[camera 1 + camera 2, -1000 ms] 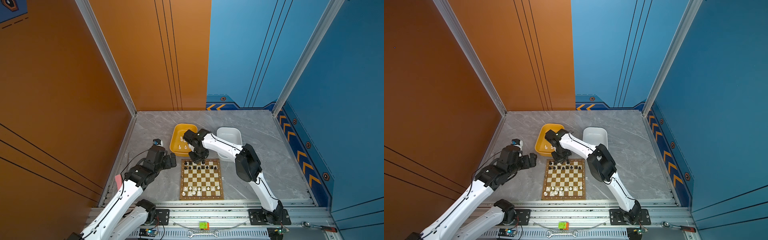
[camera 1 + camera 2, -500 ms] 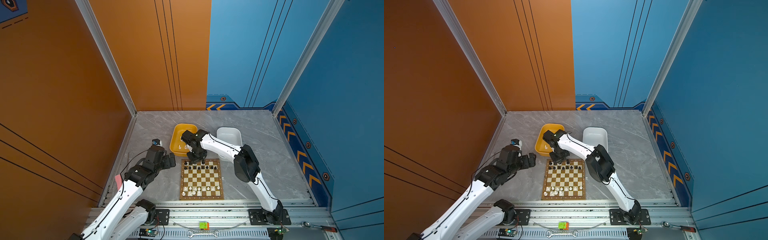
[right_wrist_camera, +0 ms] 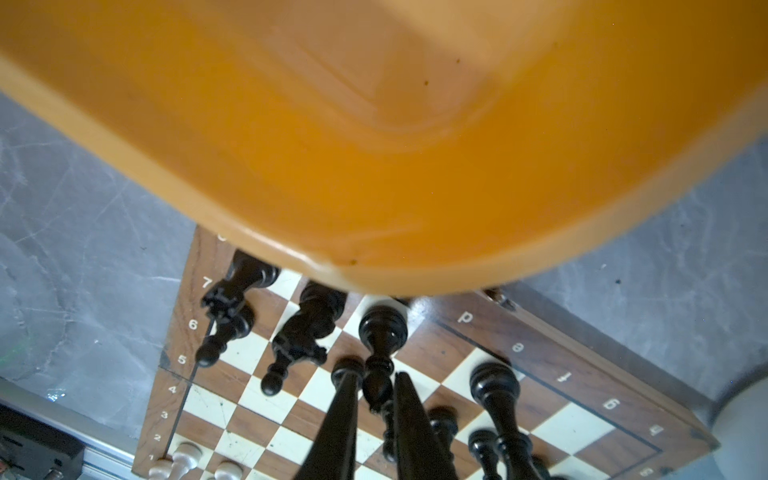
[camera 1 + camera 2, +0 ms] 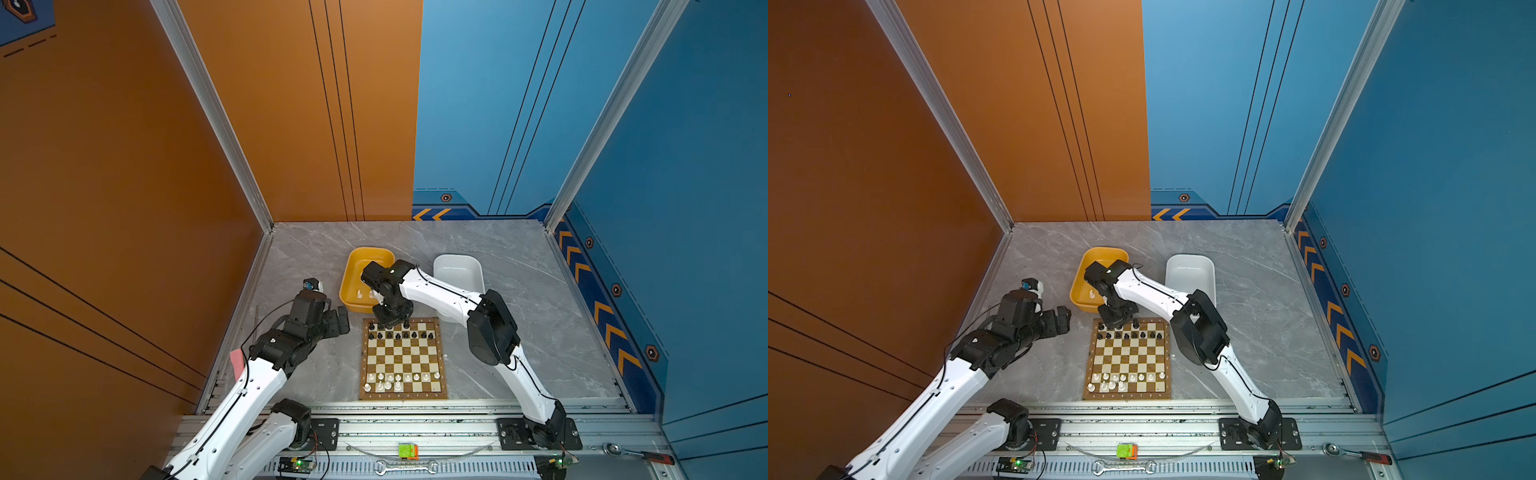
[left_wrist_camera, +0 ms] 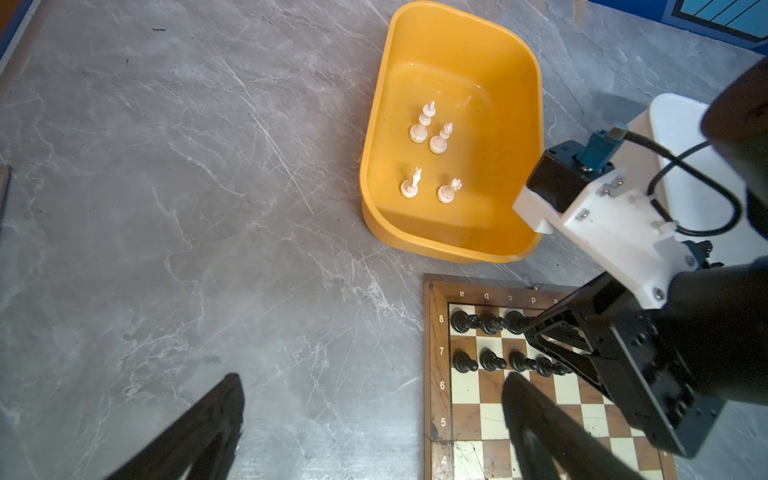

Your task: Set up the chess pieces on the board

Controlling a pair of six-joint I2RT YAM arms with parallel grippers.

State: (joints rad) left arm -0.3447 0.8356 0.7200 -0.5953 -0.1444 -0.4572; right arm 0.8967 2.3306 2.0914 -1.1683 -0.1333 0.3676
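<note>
Straddling black piece [image 3: 382, 328] on board [image 3: 540, 353] with right gripper [image 3: 375, 370], clamped or freed unclear; risking tipping it onto knight [image 3: 303, 332] if lifting crooked. Holding left gripper [image 5: 372, 378] splayed, empty.

**A robot test cell in a lab**

Orange wall panels [image 4: 124, 166] and blue wall panels [image 4: 498, 104], joined by aluminium posts [image 4: 212, 112], box in a grey marbled table [image 4: 519, 257]. Along the bottom of both top views runs an aluminium rail [image 4: 415, 432] with two white robot arms [image 4: 440, 293] bolted to it. A spanner [image 4: 405, 470], a ratchet [image 4: 640, 454] and small circuit boards [image 4: 297, 463] lie there.
</note>
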